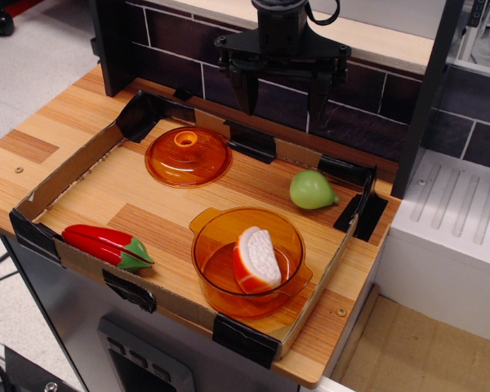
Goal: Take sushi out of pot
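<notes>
Below the black end effector (282, 98), on the striped light-and-brown wood worktop (131, 184), sits a transparent orange pot (249, 263) holding the sushi (256, 260), bumpy white with an orange-red striped rind. Below and to its left, an orange lid (188, 156) and a red chili (106, 246) with green stem. Just below-right, a green pear (312, 189).

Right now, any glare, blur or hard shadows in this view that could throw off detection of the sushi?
In observation.image: focus sharp across the tray; lighting soft and even, shadows faint. Small highlights on the transparent pot rim and the lid. The sushi reads clearly inside the pot. The hand is dark against dark tile, open, low contrast.
</notes>
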You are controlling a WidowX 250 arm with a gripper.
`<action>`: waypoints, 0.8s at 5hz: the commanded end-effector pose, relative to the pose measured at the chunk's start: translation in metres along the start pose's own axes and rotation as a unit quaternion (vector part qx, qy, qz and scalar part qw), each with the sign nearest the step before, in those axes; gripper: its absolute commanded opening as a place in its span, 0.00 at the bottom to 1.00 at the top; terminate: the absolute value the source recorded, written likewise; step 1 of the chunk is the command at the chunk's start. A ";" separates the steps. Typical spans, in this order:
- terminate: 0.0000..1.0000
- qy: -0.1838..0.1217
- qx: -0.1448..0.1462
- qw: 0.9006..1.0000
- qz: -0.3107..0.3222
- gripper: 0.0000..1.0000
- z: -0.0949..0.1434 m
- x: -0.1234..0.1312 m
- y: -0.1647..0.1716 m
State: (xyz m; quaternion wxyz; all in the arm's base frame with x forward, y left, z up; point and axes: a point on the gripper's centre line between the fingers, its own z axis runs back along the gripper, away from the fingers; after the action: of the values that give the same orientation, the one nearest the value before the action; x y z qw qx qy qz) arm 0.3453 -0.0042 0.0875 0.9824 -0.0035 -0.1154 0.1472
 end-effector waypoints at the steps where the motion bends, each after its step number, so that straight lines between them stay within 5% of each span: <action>1: 0.00 0.000 0.000 1.000 0.000 1.00 0.000 0.000 0.000; 3: 0.00 -0.034 -0.048 0.996 0.065 1.00 0.044 -0.041 0.010; 4: 0.00 -0.034 -0.045 0.992 0.109 1.00 0.052 -0.062 0.015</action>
State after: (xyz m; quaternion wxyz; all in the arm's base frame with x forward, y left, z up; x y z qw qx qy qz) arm 0.2653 -0.0060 0.1134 0.9553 -0.0477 -0.1304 0.2612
